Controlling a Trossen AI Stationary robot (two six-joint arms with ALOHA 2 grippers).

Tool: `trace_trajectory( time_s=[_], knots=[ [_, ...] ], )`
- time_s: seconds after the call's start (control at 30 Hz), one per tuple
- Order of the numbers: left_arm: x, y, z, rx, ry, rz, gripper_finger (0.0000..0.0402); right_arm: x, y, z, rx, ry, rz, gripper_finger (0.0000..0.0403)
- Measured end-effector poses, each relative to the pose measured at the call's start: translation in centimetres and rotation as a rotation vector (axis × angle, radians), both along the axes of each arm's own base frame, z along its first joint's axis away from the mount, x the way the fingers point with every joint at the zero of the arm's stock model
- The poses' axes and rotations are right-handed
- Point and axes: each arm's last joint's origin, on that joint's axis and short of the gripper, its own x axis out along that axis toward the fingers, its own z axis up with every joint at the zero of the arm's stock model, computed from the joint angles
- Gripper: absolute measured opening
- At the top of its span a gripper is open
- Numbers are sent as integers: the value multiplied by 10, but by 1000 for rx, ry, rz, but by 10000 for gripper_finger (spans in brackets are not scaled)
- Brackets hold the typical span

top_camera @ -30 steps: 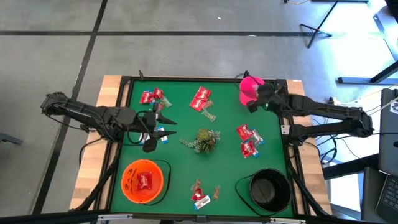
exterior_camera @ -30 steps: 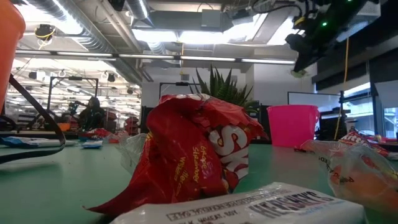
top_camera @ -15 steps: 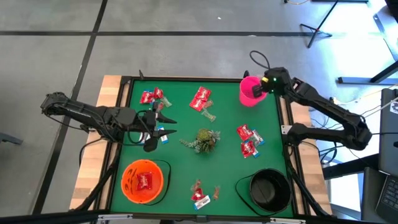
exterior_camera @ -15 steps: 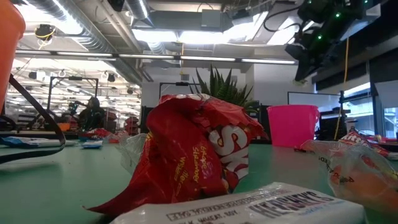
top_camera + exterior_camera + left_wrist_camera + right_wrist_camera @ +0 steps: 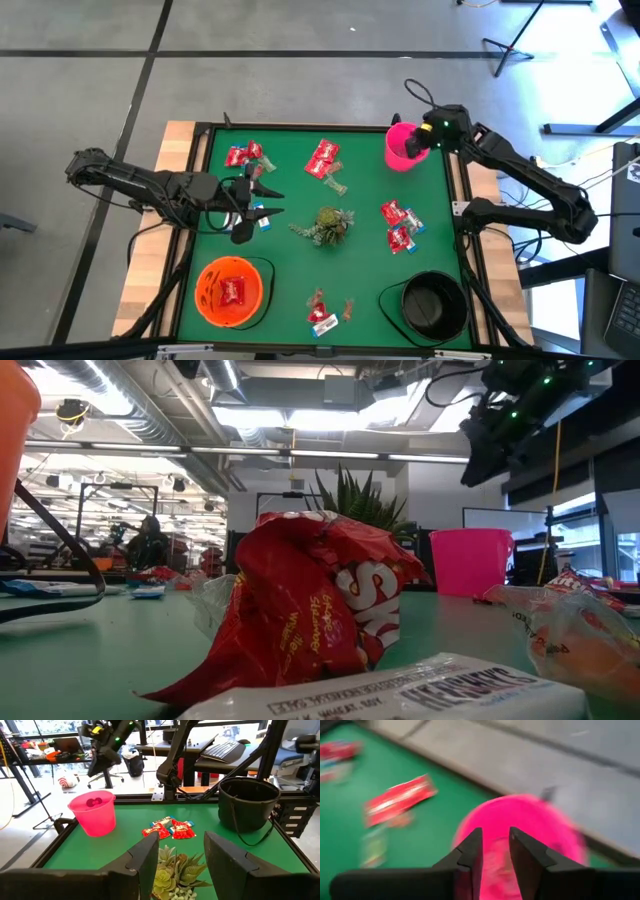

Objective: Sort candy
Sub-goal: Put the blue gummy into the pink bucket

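Note:
Candy lies in groups on the green table: red packets at the far left [image 5: 243,155], far middle [image 5: 323,160], right [image 5: 400,225], and small pieces at the near edge [image 5: 325,315]. One red packet lies in the orange bowl [image 5: 205,300]. My right gripper [image 5: 415,145] hovers over the pink bucket [image 5: 398,158], fingers a little apart [image 5: 496,855] with nothing between them. A reddish piece shows inside the bucket [image 5: 92,802]. My left gripper [image 5: 268,197] waits open at the table's left, pointing toward the green sprig [image 5: 325,225].
A black bowl [image 5: 433,305] stands at the near right corner, the orange bowl at the near left. The green leafy sprig sits mid-table. A small blue-and-white packet [image 5: 262,217] lies just below my left gripper. A raised black frame rims the table.
My right gripper has swung from the near side of the pink bucket toward the table's far right corner, turning as it went, and now hangs over the bucket's right rim. During the last half second it has moved a little and begun to open.

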Motion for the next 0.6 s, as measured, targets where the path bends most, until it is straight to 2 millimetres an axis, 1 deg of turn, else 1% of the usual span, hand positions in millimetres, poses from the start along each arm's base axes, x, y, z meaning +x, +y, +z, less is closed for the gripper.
trace_trajectory(
  time_s=[0.1, 0.17, 0.4, 0.6],
  knots=[
    [0, 0, 0, 2, 0, 1, 149, 1, 10, -3, 116, -26, 119, 98],
    [0, 0, 0, 2, 0, 1, 149, 2, 22, -7, 174, 10, 153, 99],
    [0, 0, 0, -23, -2, 5, 149, 9, 74, -29, 289, 185, 206, 99],
    [-1, 0, -3, -35, 30, 10, 149, 14, 119, -47, 357, 253, 322, 99]
  ],
)
